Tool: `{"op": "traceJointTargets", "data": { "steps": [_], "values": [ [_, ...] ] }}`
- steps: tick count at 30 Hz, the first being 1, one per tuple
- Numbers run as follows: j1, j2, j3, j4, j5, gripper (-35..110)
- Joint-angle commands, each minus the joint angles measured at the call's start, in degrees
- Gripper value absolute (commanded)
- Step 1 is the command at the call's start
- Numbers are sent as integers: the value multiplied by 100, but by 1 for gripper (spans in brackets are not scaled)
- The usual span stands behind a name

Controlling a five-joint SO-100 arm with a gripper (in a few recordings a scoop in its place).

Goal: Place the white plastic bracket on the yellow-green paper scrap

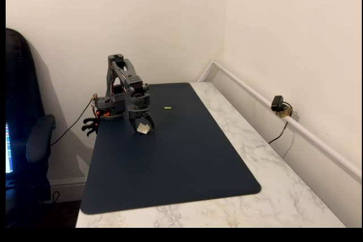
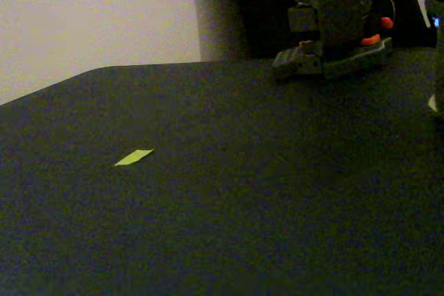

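In a fixed view my grey arm is folded at the back left of the dark mat. Its gripper [image 1: 143,126] points down, shut on the white plastic bracket [image 1: 144,130], which sits at the fingertips just over the mat. The yellow-green paper scrap [image 1: 168,107] lies flat on the mat, a short way to the right of the gripper and a little farther back. In the low fixed view the yellow-green paper scrap [image 2: 133,157] lies left of centre, with the arm's base [image 2: 333,39] behind it at the upper right.
The dark blue mat [image 1: 181,162] covers most of a white marble table [image 1: 283,196] set in a room corner. A small camera [image 1: 278,105] sits on the wall rail at the right. A dark office chair [image 1: 22,140] stands left of the table.
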Motion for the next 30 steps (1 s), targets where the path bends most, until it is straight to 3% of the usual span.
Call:
{"op": "traceJointTargets", "data": {
  "steps": [1,6,11,20,30],
  "values": [
    [9,149,-53,105,62,19],
    [53,158,-53,246,44,1],
    [114,211,-105,396,-9,0],
    [545,554,-1274,1749,-492,0],
    [1846,536,-2997,2892,-1512,0]
  ]
}}
